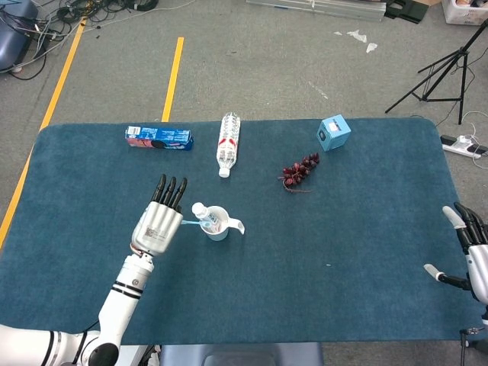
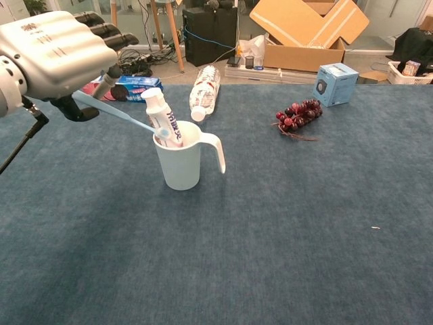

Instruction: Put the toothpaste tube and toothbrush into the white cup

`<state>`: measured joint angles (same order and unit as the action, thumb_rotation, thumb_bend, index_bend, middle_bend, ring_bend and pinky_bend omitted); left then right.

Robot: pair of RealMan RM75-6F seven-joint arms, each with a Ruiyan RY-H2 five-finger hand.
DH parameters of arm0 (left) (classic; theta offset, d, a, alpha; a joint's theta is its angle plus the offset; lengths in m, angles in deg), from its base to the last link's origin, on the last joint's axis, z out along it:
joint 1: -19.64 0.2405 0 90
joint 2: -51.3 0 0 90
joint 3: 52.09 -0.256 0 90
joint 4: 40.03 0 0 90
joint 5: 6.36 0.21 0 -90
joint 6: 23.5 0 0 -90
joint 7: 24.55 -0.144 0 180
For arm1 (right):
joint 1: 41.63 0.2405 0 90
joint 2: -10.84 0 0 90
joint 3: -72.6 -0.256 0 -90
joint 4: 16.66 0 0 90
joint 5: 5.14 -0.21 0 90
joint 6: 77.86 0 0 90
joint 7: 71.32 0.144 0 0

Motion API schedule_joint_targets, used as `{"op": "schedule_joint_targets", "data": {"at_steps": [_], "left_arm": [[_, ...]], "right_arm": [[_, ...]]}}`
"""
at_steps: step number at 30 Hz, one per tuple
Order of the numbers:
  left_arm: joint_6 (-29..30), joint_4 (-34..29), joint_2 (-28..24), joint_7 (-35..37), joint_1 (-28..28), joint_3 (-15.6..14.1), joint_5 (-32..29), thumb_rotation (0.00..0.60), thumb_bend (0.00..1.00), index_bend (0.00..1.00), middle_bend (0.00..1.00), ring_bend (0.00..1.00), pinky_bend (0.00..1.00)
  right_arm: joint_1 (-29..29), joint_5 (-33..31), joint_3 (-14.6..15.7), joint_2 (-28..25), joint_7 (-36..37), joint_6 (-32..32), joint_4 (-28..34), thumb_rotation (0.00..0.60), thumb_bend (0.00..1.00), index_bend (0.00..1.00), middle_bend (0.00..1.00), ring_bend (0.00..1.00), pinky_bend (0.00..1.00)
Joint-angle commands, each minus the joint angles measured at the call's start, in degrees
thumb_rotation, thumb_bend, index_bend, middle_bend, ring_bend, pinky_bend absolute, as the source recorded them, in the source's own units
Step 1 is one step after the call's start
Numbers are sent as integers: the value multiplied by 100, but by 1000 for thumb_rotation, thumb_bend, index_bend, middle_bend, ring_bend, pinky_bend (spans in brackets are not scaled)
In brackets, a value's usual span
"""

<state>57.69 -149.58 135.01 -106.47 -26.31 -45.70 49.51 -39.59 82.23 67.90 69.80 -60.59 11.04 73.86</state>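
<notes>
Because the toothpaste tube (image 2: 164, 122) already stands in the white cup (image 2: 179, 162), the left hand (image 2: 57, 54) pinches the toothbrush (image 2: 122, 116) slanted from nine o'clock, head at the rim; the right hand (image 1: 474, 259) idles spread.

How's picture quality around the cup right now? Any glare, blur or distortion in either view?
Head view: even light, sharp, no glare, but the white cup is small. Chest view: cup and toothbrush are crisp with soft shadows; the left hand looms oversized at the frame's edge, stretched by closeness, its pale back bright.

Lab, floor cables (image 1: 84, 11), tripod (image 1: 442, 72), cardboard boxes (image 2: 308, 34)
</notes>
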Motion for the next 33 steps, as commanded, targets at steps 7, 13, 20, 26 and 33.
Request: {"op": "schedule_joint_targets", "data": {"at_steps": [7,13,20,26,33], "left_arm": [[14,-48,53,-213,-108,-91,-36,600,379,614,0,0,0],[8,-40,107,-352,-185,-147,7,600,379,611,0,0,0],[15,-44,183,-532,-300,-141,14,600,379,601,0,0,0],[9,-29,267,-723,-398,-150,-53,600,379,588,0,0,0],[15,19,342,-941,-488,-176,-219,600,379,552,0,0,0]], "right_arm": [[9,-2,2,-3,12,-21,-5,600,0,68,52,35,424],[8,2,4,-1,1,-19,0,600,0,68,52,35,424],[5,12,9,-7,10,-13,2,600,0,68,52,35,424],[2,35,17,-8,12,-1,3,600,0,68,52,35,424],[2,38,20,-12,23,-1,2,600,0,68,52,35,424]]}}
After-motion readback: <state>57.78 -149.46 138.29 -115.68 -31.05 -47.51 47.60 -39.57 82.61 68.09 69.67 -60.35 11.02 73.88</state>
